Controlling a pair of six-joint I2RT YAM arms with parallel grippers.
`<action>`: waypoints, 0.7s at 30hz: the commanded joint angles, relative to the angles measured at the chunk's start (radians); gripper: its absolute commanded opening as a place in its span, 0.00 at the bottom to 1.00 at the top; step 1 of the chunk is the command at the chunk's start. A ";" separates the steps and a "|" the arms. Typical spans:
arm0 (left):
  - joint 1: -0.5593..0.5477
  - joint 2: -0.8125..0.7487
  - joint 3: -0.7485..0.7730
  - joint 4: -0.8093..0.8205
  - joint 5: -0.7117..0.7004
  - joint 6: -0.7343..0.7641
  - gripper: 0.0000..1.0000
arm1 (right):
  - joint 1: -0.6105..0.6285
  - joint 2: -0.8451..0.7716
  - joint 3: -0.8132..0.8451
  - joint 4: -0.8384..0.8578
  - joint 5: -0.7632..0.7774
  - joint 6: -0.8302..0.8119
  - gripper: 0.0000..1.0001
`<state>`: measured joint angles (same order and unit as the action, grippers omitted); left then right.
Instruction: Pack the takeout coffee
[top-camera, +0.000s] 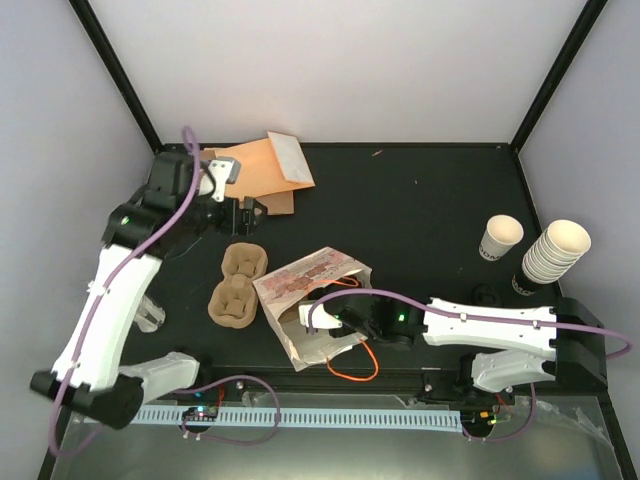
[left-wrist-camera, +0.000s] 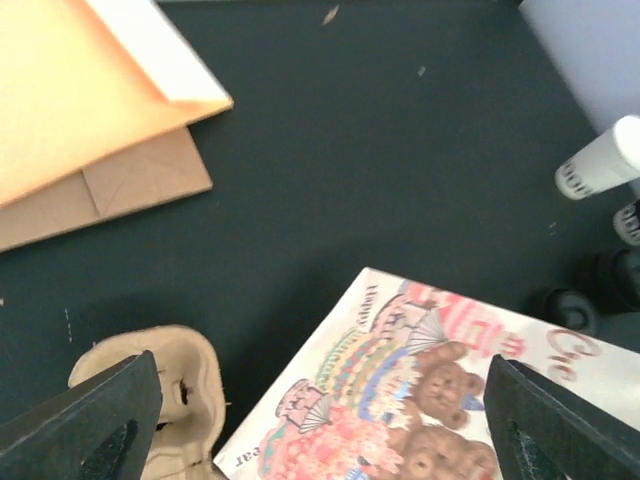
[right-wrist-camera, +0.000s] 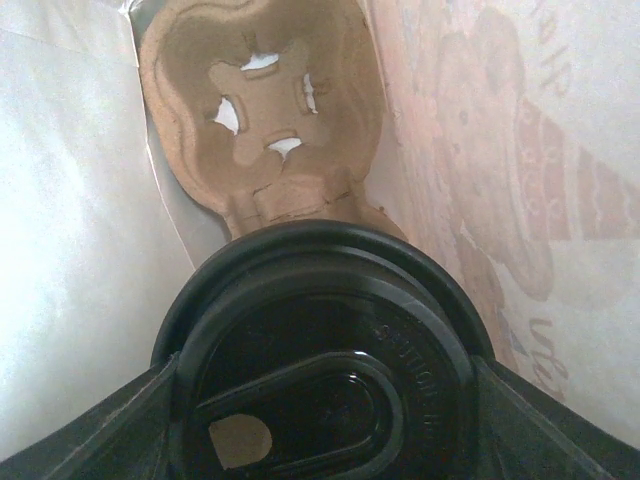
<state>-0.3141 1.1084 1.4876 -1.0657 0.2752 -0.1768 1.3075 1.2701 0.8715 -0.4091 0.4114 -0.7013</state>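
bench (top-camera: 420, 200): black, pale walls on 3 sides
L arm (top-camera: 110, 300): reaches up to far-left area
L claw (top-camera: 247, 212): jaws apart, nothing btw them, just beside near edge of brown flat bag
orange envelope (top-camera: 262, 165): flat, far-left, lies over brown flat bag (top-camera: 283, 200)
pulp carrier (top-camera: 237, 285): 2-cell, on bench btw L arm & printed bag, just beside bag
printed bag (top-camera: 310, 280): on its side, centre-near, mouth faces near-right
R arm (top-camera: 490, 325): low, comes in from right to bag mouth
R claw (top-camera: 325, 320): inside bag mouth, fingers hidden
lone cup (top-camera: 500, 238): upright, open top, dark print, right side
cup stack (top-camera: 555, 250): nested, tilted, near lone cup, not touching
orange cable (top-camera: 352, 368): loop on bench under R wrist
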 joint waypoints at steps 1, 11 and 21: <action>0.041 0.141 -0.024 0.042 0.062 -0.020 0.87 | 0.005 -0.029 0.003 0.018 -0.006 -0.013 0.53; 0.023 0.492 0.128 0.008 0.175 0.005 0.61 | 0.007 -0.043 0.002 0.030 -0.013 -0.016 0.53; -0.037 0.598 0.097 0.074 0.165 -0.012 0.58 | 0.007 -0.048 -0.023 0.046 -0.008 -0.007 0.53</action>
<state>-0.3389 1.6840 1.5761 -1.0252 0.4164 -0.1810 1.3079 1.2434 0.8673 -0.3973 0.4049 -0.7128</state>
